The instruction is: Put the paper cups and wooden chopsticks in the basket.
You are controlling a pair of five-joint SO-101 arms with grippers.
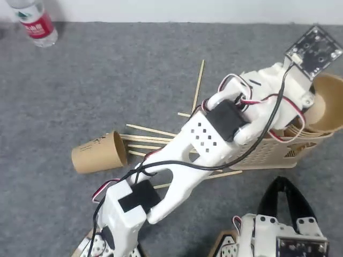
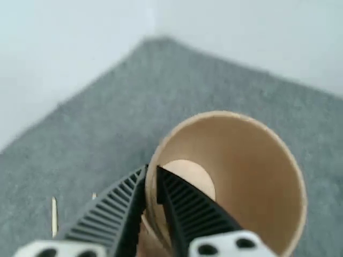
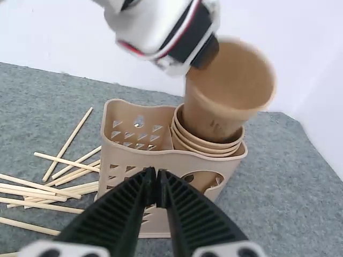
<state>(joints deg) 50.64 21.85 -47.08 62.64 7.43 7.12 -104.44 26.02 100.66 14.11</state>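
Note:
My left gripper (image 2: 151,184) is shut on the rim of a tan paper cup (image 2: 241,166), one finger inside and one outside. The cup (image 3: 230,91) hangs tilted, its base set into a stack of cups (image 3: 209,142) standing in one compartment of the beige basket (image 3: 136,160). A second paper cup (image 1: 99,152) lies on its side on the grey mat, left of the arm. Several wooden chopsticks (image 1: 150,140) lie scattered between that cup and the basket (image 1: 268,155). My right gripper (image 3: 156,184) is shut and empty, just in front of the basket.
A plastic water bottle (image 1: 36,22) stands at the far left corner of the mat. A single chopstick (image 1: 199,84) points away to the left of the basket. The left arm (image 1: 203,139) stretches diagonally above the chopsticks. A white wall stands behind the basket.

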